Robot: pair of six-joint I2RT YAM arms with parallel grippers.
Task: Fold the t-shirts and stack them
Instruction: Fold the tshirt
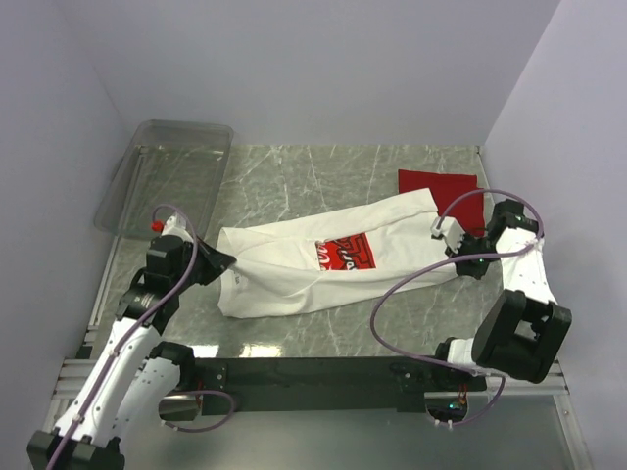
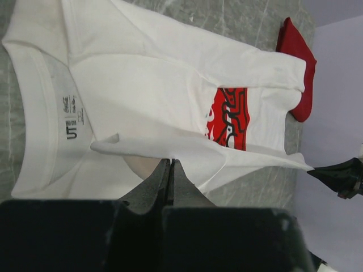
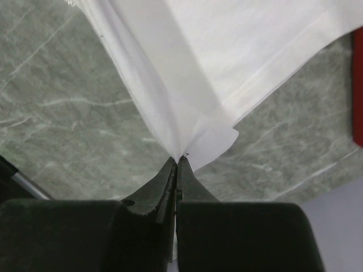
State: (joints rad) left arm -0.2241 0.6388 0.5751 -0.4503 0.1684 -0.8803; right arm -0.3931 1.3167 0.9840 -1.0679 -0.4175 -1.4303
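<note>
The white t-shirt [image 1: 294, 266] with the red chest graphic [image 1: 346, 254] lies stretched across the table, collar end at the left. My left gripper [image 1: 227, 260] is shut on its left edge; in the left wrist view the jaws [image 2: 171, 161] pinch a fold of white cloth [image 2: 142, 85] below the collar. My right gripper [image 1: 438, 228] is shut on the shirt's right end; in the right wrist view the jaws [image 3: 177, 158] pinch bunched white cloth [image 3: 227, 51]. The red t-shirt [image 1: 443, 192] lies folded at the back right, just behind the right gripper. It also shows in the left wrist view [image 2: 299, 62].
A clear plastic bin [image 1: 168, 176] stands at the back left. The green marble tabletop [image 1: 323, 171] runs between white walls at the back and both sides. A black rail [image 1: 313, 372] lines the near edge.
</note>
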